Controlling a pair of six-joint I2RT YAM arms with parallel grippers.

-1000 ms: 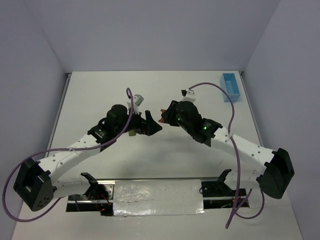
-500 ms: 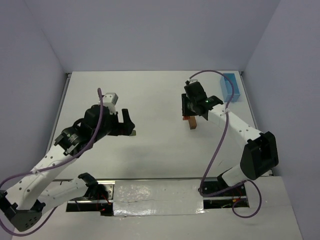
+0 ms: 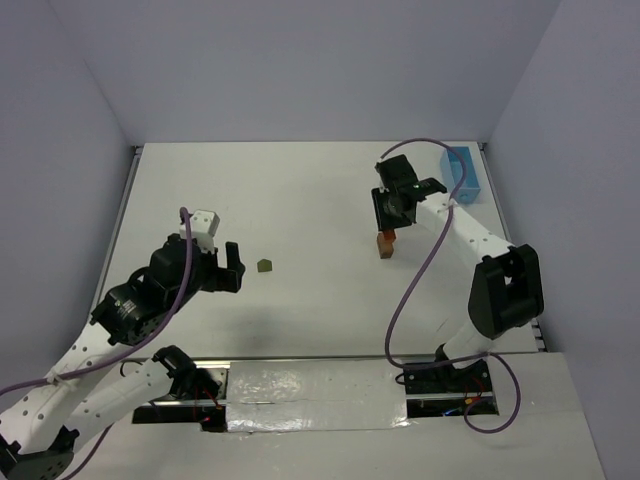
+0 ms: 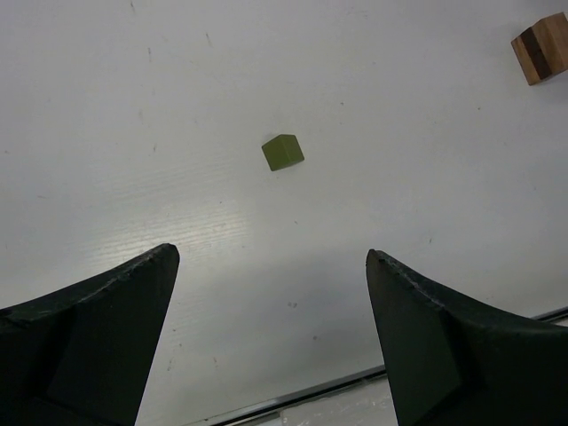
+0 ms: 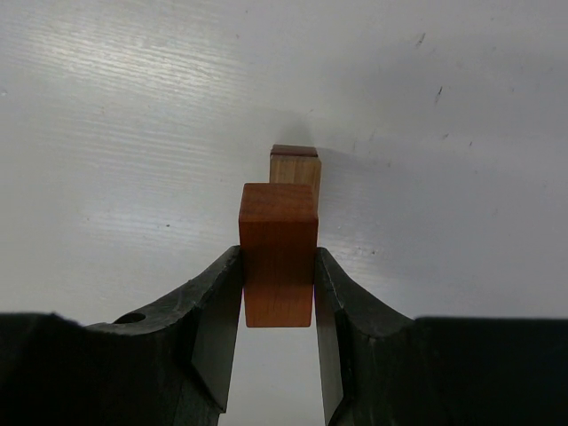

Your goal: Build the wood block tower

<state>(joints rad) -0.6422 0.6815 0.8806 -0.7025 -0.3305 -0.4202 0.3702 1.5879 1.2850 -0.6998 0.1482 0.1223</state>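
My right gripper [image 5: 278,259] is shut on a reddish-orange wood block [image 5: 278,253], which stands upright between the pads. Just behind it a tan block with a dark brown top [image 5: 295,167] rests on the table. In the top view this gripper [image 3: 389,226] hangs over that spot, right of the table's middle. A small olive green block [image 4: 282,152] lies alone on the table ahead of my left gripper [image 4: 271,256]. That gripper is open and holds nothing. From above, the green block [image 3: 265,266] sits just right of the left gripper [image 3: 233,268].
A light blue rectangular box [image 3: 462,175] stands at the back right edge, close behind the right arm. A tan and dark brown striped block [image 4: 541,48] shows at the top right of the left wrist view. A purple cable loops off each arm.
Both arms have drawn apart from the table's middle. The left gripper has pulled back to the left, leaving the green block on the table. The right gripper has carried the reddish-orange block to the right.
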